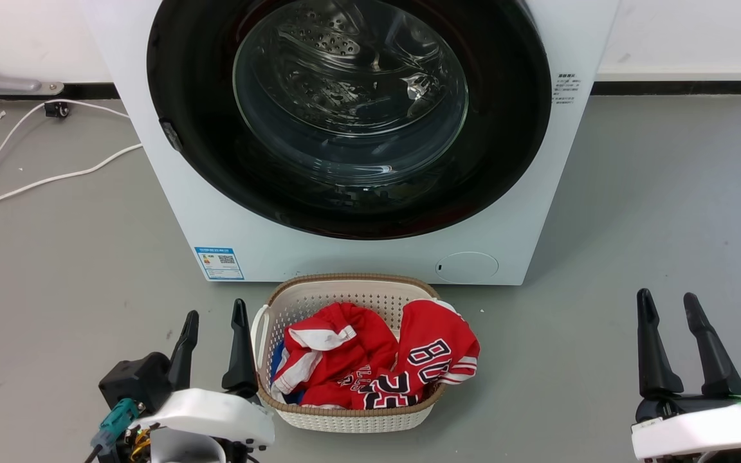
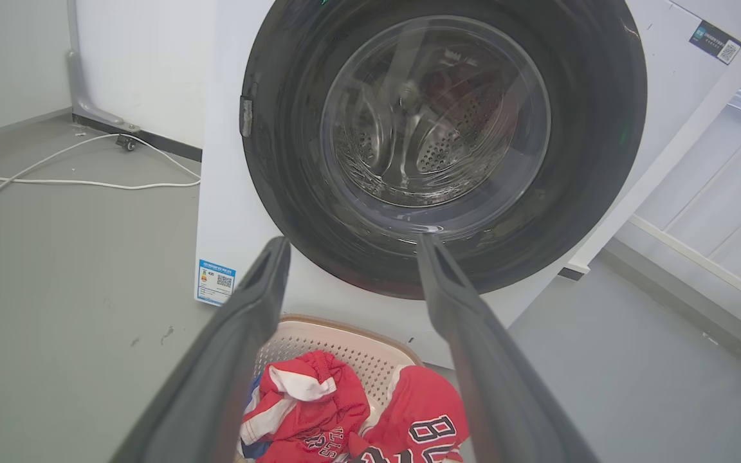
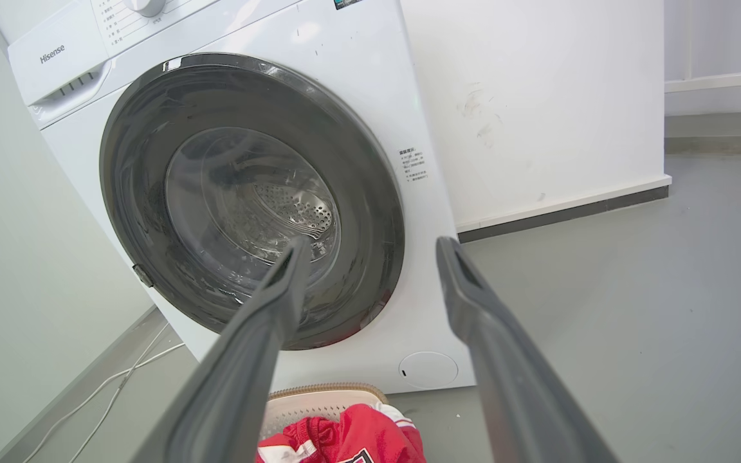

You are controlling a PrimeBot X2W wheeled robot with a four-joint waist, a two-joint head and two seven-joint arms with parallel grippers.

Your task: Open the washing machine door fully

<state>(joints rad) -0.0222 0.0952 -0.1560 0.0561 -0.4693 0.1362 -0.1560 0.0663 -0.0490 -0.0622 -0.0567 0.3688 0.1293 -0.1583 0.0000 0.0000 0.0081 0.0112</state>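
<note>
Washing machine door (image 1: pixel 349 109) sits closed, flush in the front of the white washing machine (image 1: pixel 357 260), its clear glass bowl showing the steel drum behind, and a laundry basket (image 1: pixel 345 418) of red clothes (image 1: pixel 377 360) stands on the grey floor (image 1: pixel 634 212) just before the machine. Left pincer (image 1: pixel 215 310) hangs low just beside the basket's left side, its two dark fingers apart with nothing between them, well short of the door. Right pincer (image 1: pixel 668 296) is off to the right above the floor, fingers likewise spread and empty.
</note>
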